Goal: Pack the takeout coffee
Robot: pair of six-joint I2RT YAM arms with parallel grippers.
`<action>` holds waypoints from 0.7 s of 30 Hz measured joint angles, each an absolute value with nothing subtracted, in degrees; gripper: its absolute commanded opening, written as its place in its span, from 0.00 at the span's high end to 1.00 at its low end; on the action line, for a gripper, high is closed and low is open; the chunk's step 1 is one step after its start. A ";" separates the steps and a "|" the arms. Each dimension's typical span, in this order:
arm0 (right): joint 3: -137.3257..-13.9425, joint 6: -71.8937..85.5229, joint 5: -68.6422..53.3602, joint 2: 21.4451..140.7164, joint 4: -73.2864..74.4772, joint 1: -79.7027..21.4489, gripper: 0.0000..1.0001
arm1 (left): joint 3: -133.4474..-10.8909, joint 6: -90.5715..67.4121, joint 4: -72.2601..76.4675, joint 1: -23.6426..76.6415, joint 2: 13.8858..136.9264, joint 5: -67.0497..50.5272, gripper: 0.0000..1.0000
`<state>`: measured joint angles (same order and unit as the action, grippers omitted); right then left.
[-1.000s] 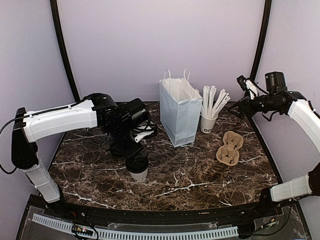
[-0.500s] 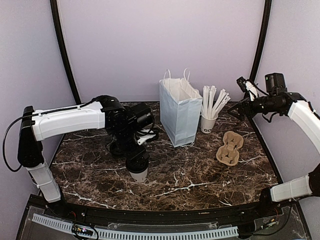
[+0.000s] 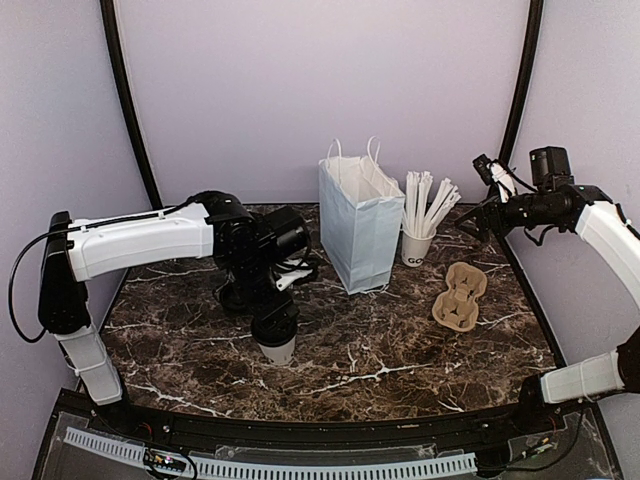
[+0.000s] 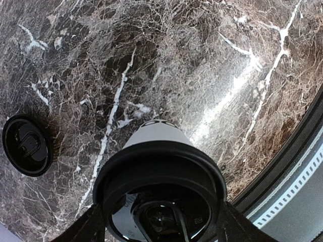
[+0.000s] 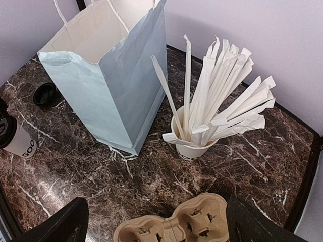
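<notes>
The fingers [image 4: 87, 229] of the left gripper [image 3: 273, 318] are set down on either side of the black lid of the takeout coffee [image 3: 278, 348], one at each flank of the rim. They already press on it and grip it. The cup stands upright on the dark marble bench [image 3: 400, 350], near the front and left of centre, and is not lifted. The fingers [image 5: 63, 224] of the right gripper [image 3: 468, 222] are spread wide with nothing between them, and are held in the air at the far right, above the brown cup carrier [image 3: 460, 296] and beside the cup of white sticks [image 3: 417, 247]. The white paper bag [image 3: 358, 235] stands open-mouthed at the far middle of the bench, well apart from the coffee; nothing is seen inside it, though its floor is hidden. A loose round black lid [image 4: 26, 145] lies on the bench just left of the cup. The task is judged to be at its first step: the grasp is being made, while the lift, the carry to the right and the lowering into the bag are all left to do.
</notes>
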<state>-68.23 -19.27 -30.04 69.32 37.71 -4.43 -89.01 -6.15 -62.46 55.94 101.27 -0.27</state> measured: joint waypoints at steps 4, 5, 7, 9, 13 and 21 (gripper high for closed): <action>-68.23 -19.29 -30.02 69.32 37.71 -4.43 0.04 | -89.12 -6.24 -62.85 55.94 101.27 -0.40 0.36; -68.23 -19.29 -30.02 69.32 37.71 -4.43 0.04 | -89.12 -6.24 -62.98 55.94 101.27 -0.40 0.36; -68.23 -19.29 -30.02 69.32 37.71 -4.43 0.04 | -89.25 -6.26 -63.26 55.94 101.27 -0.05 0.37; -68.23 -19.29 -30.02 69.32 37.74 -4.43 0.04 | -89.67 -6.24 -63.83 55.94 101.27 0.60 0.37; -68.23 -19.29 -30.02 69.32 37.74 -4.43 0.04 | -91.24 -6.22 -64.14 54.92 101.14 1.61 0.37; -68.23 -19.33 -30.06 69.32 37.74 -4.43 0.04 | -96.68 -4.05 -62.92 43.77 101.14 1.04 0.39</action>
